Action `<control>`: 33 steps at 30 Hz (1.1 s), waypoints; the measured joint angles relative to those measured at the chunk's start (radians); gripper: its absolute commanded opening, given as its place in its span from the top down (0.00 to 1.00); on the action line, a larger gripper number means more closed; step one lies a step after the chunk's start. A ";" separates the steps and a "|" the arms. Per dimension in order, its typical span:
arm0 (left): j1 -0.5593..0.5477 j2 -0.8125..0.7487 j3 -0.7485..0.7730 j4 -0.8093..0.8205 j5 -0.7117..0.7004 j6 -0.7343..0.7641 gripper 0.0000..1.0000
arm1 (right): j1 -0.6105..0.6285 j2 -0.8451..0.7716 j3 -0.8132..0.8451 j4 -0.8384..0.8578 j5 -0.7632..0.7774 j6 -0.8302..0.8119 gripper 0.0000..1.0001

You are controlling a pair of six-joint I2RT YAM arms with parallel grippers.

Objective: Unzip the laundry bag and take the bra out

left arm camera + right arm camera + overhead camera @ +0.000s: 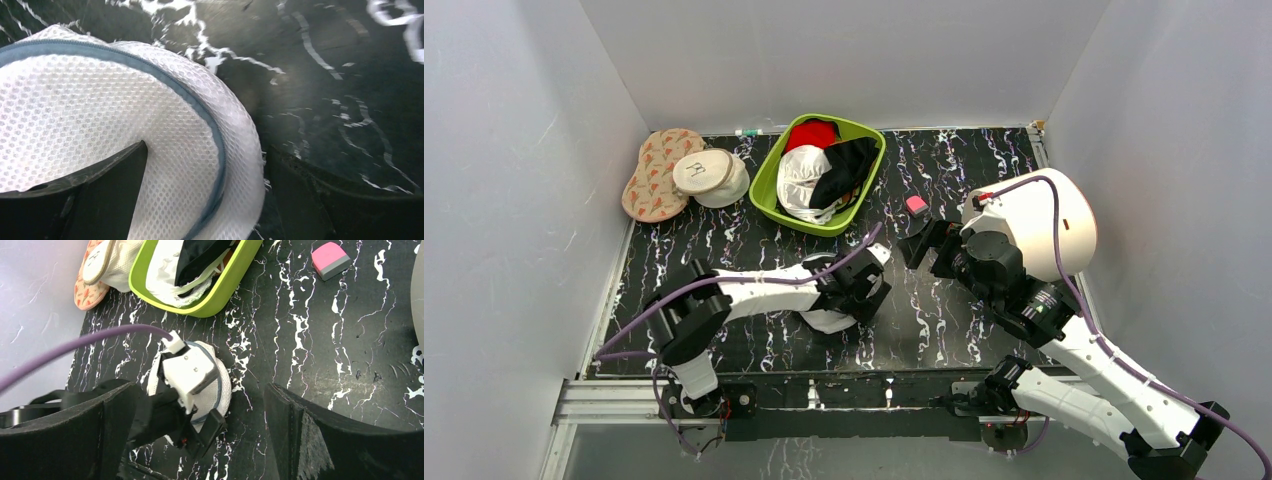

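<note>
bag (90, 105): lies dome up on the table (984, 170), just in front of the bin (227, 290) on its near side. It sits flat, so its rim can be worked from above.
zipper (200, 107): grey line round the rim. It reads as closed along the stretch seen in the left wrist view. No pull tab seen.
bra: not visible. Judged to be inside the closed bag, in front of the bin. A white garment (802, 180) lies in the bin with red and black ones; cannot tell what it is.
left gripper (206, 150): directly over the bag, jaws wide apart, nothing clamped. One finger (100, 200) sits over the mesh dome and the other is off the rim above bare table, so rim and zipper fall between them.
why so: judged a straddle of the rim, either to pin the bag or to line up on the zipper. Cannot tell which.
right gripper (921, 245): right of the bin's near corner, raised off the table, jaws fully apart and empty. Its camera looks back at the bag. Likely parked clear to give the left arm room, yet near enough to come in for the tab.
step: unzipping not yet begun, going by the closed line.
next needs: find the tab. One arm holds the soft mesh down while the other draws the slider round the curve.
risk: the light bag may slide or lift with the pull instead of opening.
</note>
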 measured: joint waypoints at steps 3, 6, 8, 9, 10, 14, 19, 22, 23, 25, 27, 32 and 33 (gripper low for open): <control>0.003 0.035 -0.008 -0.012 -0.061 -0.018 0.22 | 0.000 0.000 0.001 -0.004 0.000 0.000 0.05; 0.028 0.009 -0.038 -0.021 -0.134 -0.054 0.22 | 0.000 0.000 0.001 -0.013 0.001 0.000 0.05; 0.091 -0.028 -0.081 -0.032 -0.163 -0.084 0.21 | 0.000 0.000 0.001 -0.020 0.001 0.000 0.05; 0.128 -0.048 -0.100 -0.041 -0.177 -0.093 0.19 | 0.000 0.000 0.001 -0.022 0.001 0.000 0.05; 0.177 -0.071 -0.124 -0.049 -0.184 -0.103 0.16 | 0.000 0.000 0.001 -0.022 0.001 0.000 0.05; 0.386 -0.169 -0.211 -0.090 -0.227 -0.131 0.02 | 0.000 0.000 0.001 -0.021 0.000 0.000 0.05; 0.645 -0.303 -0.278 -0.121 -0.249 -0.155 0.02 | 0.000 -0.001 0.001 -0.021 0.000 -0.001 0.05; 0.797 -0.395 -0.301 -0.117 -0.232 -0.161 0.02 | 0.000 -0.004 0.001 -0.022 0.000 -0.003 0.05; 0.865 -0.426 -0.309 -0.111 -0.223 -0.162 0.02 | 0.000 -0.009 0.001 -0.024 0.001 -0.003 0.05; 0.972 -0.460 -0.319 -0.108 -0.203 -0.163 0.02 | 0.000 -0.016 0.001 -0.027 0.001 -0.004 0.05; 1.052 -0.475 -0.325 -0.111 -0.202 -0.172 0.02 | 0.000 -0.027 0.001 -0.032 0.001 -0.004 0.05; 1.102 -0.510 -0.326 -0.137 -0.211 -0.200 0.02 | 0.000 -0.027 0.021 -0.047 0.001 -0.019 0.05; 1.102 -0.532 -0.326 -0.138 -0.211 -0.200 0.02 | 0.000 -0.021 0.030 -0.047 0.000 -0.024 0.05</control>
